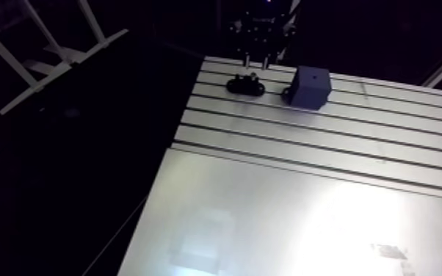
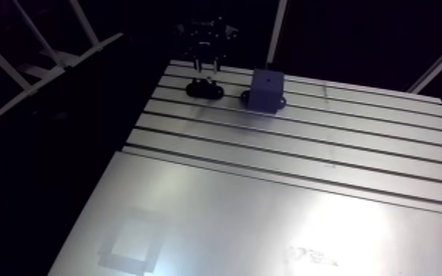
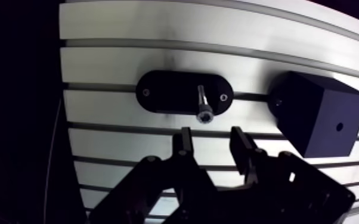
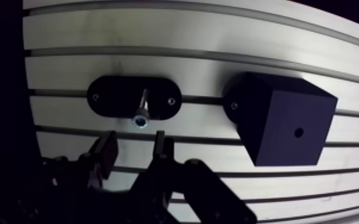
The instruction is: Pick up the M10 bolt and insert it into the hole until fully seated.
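prog: early, pick + insert both still to do | gripper [image 3: 212,136] wide open, empty, hovering just short of bolt | m10 bolt [image 3: 203,106] sits in black oval holder [image 3: 164,92] on table [image 3: 128,36], ahead of fingers | axis: looks upright, socket head up, shank down in holder | block [image 3: 313,113] w/ hole [image 3: 339,126] beside holder, unfilled

Slotted aluminium table [image 1: 305,213]; black oval holder [image 3: 164,92], dark block [image 3: 319,116] just beside

The tool [image 3: 212,136] hangs at 12 o'clock in the arm view, pointing straight down from the wrist. In the wrist view its two dark fingers [image 3: 184,143] stand apart, roughly parallel, with tips level and gripping nothing.
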Robot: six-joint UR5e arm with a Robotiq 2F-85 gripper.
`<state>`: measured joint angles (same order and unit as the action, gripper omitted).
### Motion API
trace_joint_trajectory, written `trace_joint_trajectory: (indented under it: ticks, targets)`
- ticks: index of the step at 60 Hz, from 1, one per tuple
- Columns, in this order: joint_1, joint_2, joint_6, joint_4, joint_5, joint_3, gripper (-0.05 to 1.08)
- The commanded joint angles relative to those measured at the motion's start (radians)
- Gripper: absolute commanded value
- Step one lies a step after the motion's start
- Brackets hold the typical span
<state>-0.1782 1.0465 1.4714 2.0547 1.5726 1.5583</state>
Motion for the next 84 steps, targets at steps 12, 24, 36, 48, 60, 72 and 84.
trace_joint_trajectory:
  ticks: [12, 24, 36, 48, 60, 72, 84]
  targets:
    - [-0.003, -0.024, 0.0, 0.009, 0.004, -0.001, 0.54]
    - [-0.003, -0.03, 0.0, 0.009, 0.004, -0.003, 0.54]
    - [-0.003, -0.038, 0.0, 0.009, 0.004, -0.004, 0.54]
    - [-0.003, -0.046, 0.0, 0.026, 0.005, -0.003, 0.54]
    - [-0.003, -0.047, 0.0, 0.028, 0.005, -0.005, 0.54]
    - [-0.003, -0.054, 0.0, 0.028, 0.005, -0.007, 0.54]
    - [-0.003, -0.057, 0.0, 0.028, 0.007, -0.007, 0.54]
